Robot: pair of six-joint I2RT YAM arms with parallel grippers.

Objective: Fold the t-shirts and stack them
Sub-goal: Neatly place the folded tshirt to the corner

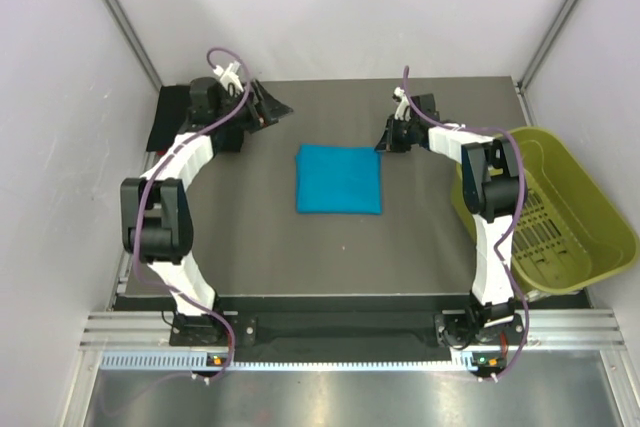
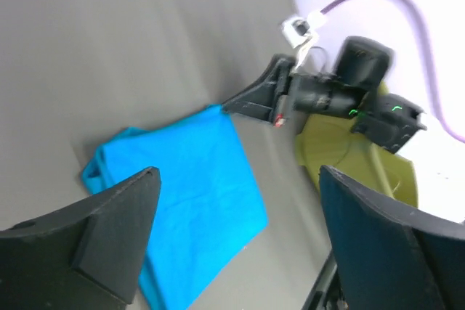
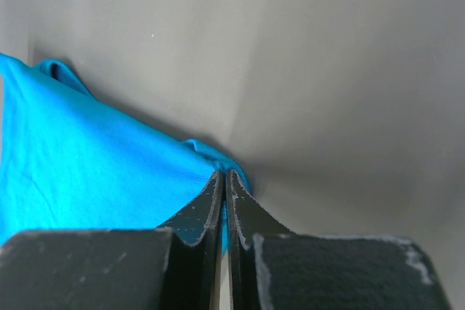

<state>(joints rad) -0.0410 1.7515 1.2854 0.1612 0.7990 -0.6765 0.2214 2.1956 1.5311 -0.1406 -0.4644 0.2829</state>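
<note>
A folded teal t-shirt (image 1: 338, 179) is laid on the desk (image 1: 300, 257). The right fingers (image 3: 203, 215) are pressed together at its corner. The left fingers (image 2: 109, 230) are spread, well apart from it. A yellow-green bin (image 1: 580, 197) is set beyond the right fingers.

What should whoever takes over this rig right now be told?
Left gripper: open, holding nothing, over the far left of the table.
Right gripper: shut, tips at the far right corner of the blue shirt; a pinch on cloth cannot be confirmed.
Done: blue shirt lies folded in a flat rectangle mid-table.
Left: a dark cloth at the far left edge may be another shirt; fold it and stack. The bin sits at the right.
</note>
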